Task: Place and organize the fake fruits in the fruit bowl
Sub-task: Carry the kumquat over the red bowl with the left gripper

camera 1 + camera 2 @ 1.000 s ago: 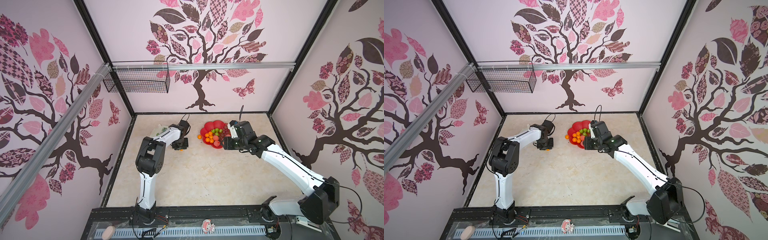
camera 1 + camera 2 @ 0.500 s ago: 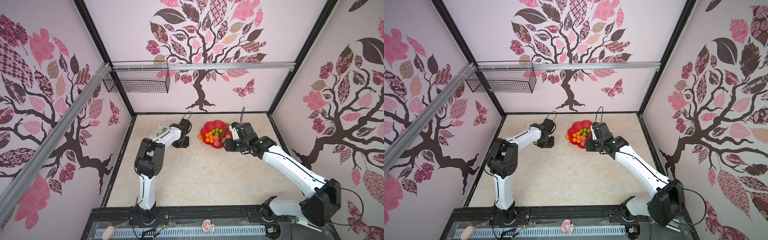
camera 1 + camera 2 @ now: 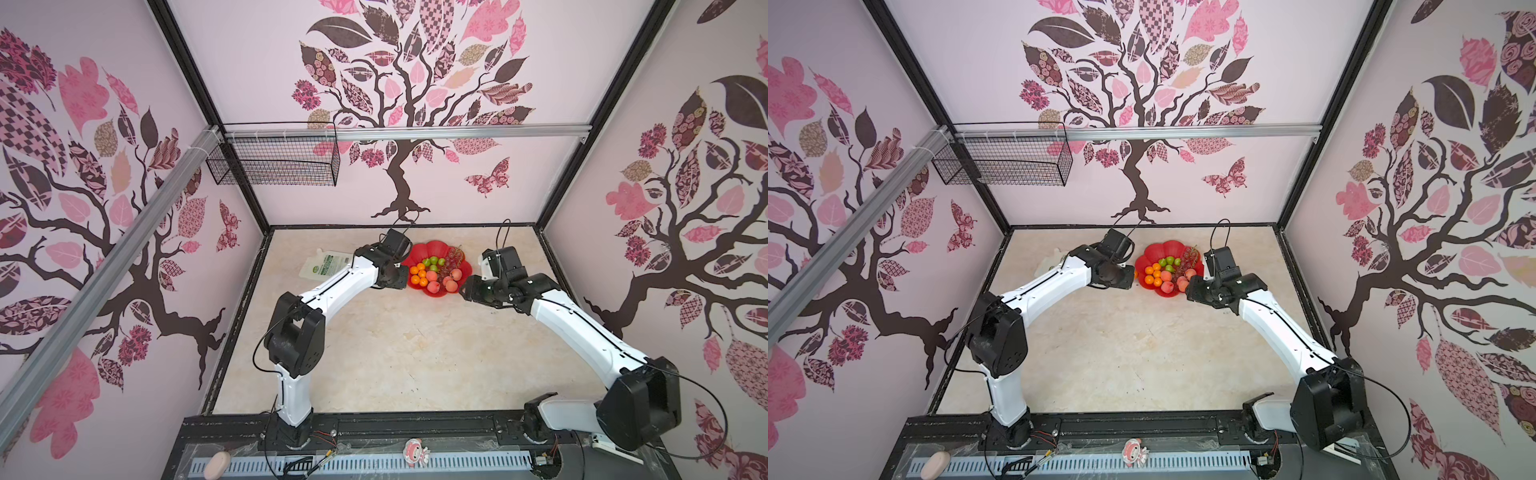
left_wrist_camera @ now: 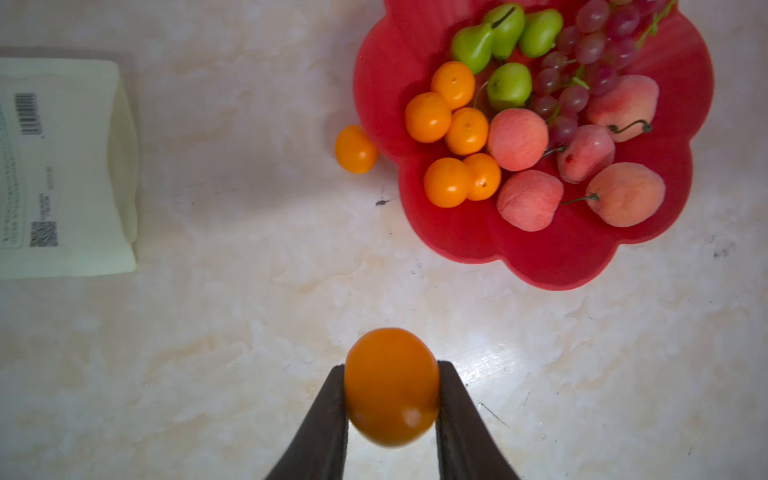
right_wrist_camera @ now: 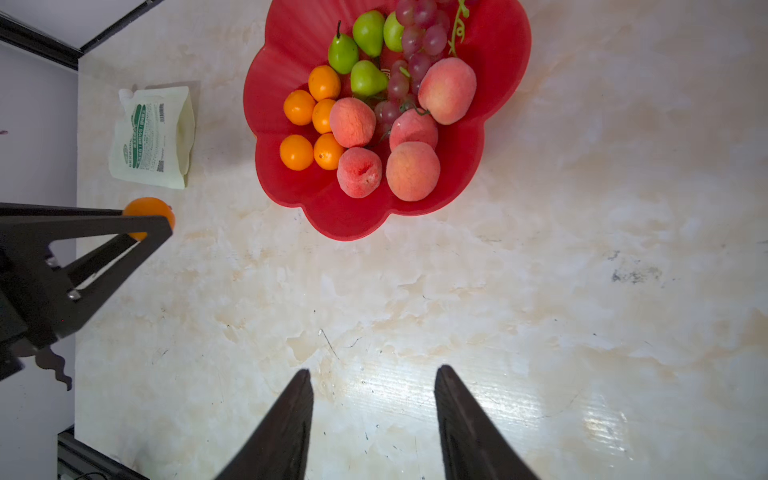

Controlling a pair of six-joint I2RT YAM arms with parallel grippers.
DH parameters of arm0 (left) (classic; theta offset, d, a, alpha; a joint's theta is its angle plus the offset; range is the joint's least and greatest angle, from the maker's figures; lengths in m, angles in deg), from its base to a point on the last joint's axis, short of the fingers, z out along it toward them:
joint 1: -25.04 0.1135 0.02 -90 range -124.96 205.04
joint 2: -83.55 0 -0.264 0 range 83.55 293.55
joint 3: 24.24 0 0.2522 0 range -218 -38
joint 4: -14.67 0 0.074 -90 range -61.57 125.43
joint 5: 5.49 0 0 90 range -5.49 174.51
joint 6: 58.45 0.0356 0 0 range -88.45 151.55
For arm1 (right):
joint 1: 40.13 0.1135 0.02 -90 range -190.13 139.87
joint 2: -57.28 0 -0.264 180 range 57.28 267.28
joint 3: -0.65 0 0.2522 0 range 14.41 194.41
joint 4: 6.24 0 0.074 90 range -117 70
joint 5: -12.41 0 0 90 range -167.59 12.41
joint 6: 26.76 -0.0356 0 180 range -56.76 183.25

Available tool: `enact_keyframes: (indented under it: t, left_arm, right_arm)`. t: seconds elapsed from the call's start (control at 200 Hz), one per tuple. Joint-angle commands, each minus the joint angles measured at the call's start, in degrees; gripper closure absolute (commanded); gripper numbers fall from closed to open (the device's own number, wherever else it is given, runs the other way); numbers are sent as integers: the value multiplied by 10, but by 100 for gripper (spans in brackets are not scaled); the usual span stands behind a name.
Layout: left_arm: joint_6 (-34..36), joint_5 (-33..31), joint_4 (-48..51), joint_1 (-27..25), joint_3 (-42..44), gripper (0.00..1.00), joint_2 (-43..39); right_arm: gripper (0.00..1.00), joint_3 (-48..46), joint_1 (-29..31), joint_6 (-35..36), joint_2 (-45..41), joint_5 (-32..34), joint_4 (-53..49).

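Observation:
My left gripper (image 4: 391,365) is shut on an orange ball (image 4: 391,386), held above the table a short way from the fruit bowl (image 4: 561,257). The right wrist view shows that gripper (image 5: 145,226) side-on with the orange ball (image 5: 147,208) between its fingers. The red scalloped fruit bowl (image 3: 432,248) holds several orange balls (image 5: 297,151), green pears (image 5: 368,79), peaches (image 5: 411,170) and a grape bunch (image 5: 419,39). Another orange ball (image 4: 356,148) lies on the table against the bowl's rim. My right gripper (image 5: 374,370) is open and empty, over bare table near the bowl.
A white pouch with a green label (image 5: 151,135) lies flat on the table left of the bowl, also seen in a top view (image 3: 328,264). A black wire basket (image 3: 274,166) hangs on the back wall rail.
The left gripper has closed on the orange ball and moved right, toward the bowl. The right gripper has drawn back from the bowl's edge, still open.

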Motion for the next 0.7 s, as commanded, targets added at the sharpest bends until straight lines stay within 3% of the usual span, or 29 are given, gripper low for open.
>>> enact_keyframes:
  t: [0.0,0.22,0.695]
  left_arm:
    - [11,12,13,-17,-54,68,33]
    - [25,7,43,-44,-133,69,96]
    - [47,9,85,-55,-243,70,191]
  right_arm:
    - [49,-3,-29,-16,15,-42,10]
    - [49,-7,-81,-21,30,-92,19]
    - [48,-11,-83,-20,38,-109,31]
